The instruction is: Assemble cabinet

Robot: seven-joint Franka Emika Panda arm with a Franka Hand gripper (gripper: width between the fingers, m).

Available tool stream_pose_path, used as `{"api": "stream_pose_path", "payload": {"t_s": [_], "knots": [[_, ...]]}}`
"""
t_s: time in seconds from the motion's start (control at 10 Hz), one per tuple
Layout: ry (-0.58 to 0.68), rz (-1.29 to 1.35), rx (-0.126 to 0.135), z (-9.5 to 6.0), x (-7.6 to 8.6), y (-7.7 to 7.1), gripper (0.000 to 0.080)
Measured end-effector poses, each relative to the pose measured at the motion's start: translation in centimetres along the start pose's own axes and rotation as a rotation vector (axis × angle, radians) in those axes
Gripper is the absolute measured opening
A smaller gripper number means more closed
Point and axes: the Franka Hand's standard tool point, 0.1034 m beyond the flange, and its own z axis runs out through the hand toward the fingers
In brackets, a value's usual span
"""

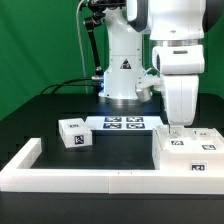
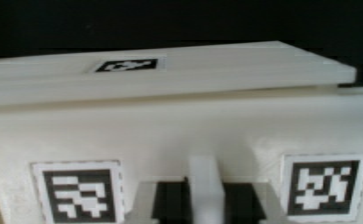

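1 gripper (image 1: 176, 127) over cabinet body (image 1: 190, 152)

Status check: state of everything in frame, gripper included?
cabinet body: on the table, exterior view's right, tags showing
gripper: low at the cabinet body's top, closed on something
small block: loose on the table, apart from the cabinet body
marker board: flat on the table

Black table (image 1: 40, 118): block (image 1: 72, 132), marker board (image 1: 122, 124), cabinet body (image 1: 190, 150).
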Motion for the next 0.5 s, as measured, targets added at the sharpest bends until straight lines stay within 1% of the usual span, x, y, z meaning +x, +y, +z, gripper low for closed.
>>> {"api": "stream_pose_path", "payload": {"t_s": [0.3,0.4,0.5], "knots": [[0.006,-0.012,-0.012,0.0,0.1,1.3,0.0070],[0.005,-0.013,-0.006,0.0,0.1,1.8,0.0070],[-0.004,-0.020,0.022,0.0,0.1,1.8,0.0070]]}}
